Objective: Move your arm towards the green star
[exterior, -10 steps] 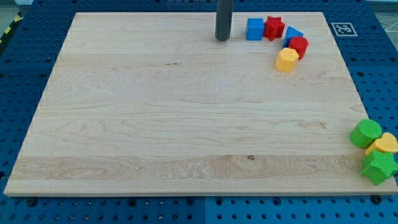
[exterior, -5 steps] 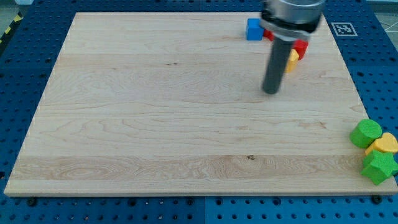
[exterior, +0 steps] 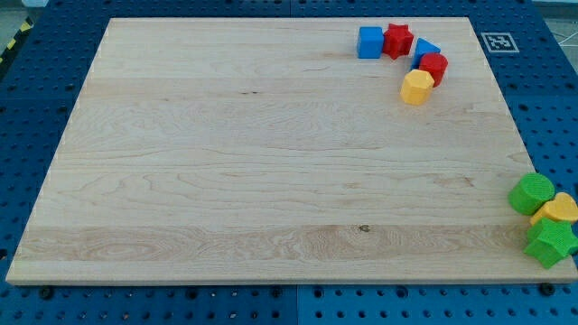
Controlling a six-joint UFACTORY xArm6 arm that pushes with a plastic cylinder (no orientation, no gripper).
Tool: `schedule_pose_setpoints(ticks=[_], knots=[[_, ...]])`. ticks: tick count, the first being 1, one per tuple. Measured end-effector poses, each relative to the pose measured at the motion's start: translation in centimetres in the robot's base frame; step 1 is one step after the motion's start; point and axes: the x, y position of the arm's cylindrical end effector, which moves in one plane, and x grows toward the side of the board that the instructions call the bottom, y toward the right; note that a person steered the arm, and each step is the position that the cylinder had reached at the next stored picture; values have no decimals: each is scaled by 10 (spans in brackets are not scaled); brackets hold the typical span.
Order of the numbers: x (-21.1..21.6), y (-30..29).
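The green star [exterior: 549, 242] lies at the board's bottom right corner, partly over the edge. Just above it sit a yellow block [exterior: 561, 209] and a green cylinder [exterior: 530, 192], all three touching. My rod and tip do not show anywhere in the view now, so the tip's place relative to the blocks cannot be told.
At the view's top right sits a curved cluster: a blue cube [exterior: 369, 42], a red star-like block [exterior: 397, 40], a blue block [exterior: 424, 50], a red block [exterior: 434, 67] and a yellow block [exterior: 416, 88]. A marker tag [exterior: 498, 41] sits at the board's [exterior: 226, 162] top right corner.
The rod moved from the top centre down and to the right past the top cluster, and has now left the view. No block has shifted.
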Motion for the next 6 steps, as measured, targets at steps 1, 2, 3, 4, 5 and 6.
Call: schedule_pose_setpoints(ticks=[1,2,3,4,5,6], knots=[[28,-12],[38,-12],[44,-12],[57,-12],[72,-16],[71,-38]])
